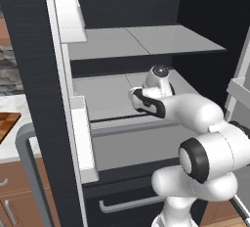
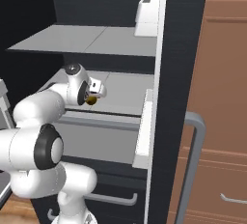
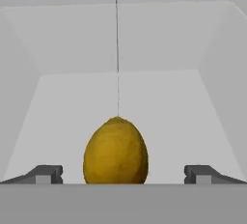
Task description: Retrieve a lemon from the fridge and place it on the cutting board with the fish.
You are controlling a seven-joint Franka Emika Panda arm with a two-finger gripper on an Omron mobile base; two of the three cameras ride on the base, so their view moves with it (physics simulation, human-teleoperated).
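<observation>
**Now: jaws wide, lemon lined up between them**

Here your gripper (image 3: 123,174) stands wide open and holds nothing: in the hand view each fingertip (image 3: 44,174) sits well out to its side, with clear space between it and the lemon (image 3: 116,150). The lemon stands centred in that gap, resting on the grey shelf (image 1: 112,91) of the fridge (image 2: 176,63), so the spread looks chosen to let the fingers pass either side of it before closing. Whether the tips have come level with the fruit's widest part you cannot tell from these views.

In the right base view the lemon shows as a small yellow spot just at the hand. Your arm reaches forward from the base into the open fridge, forearm roughly level, wrist bent to aim the hand down at the middle shelf, under the upper one.
</observation>
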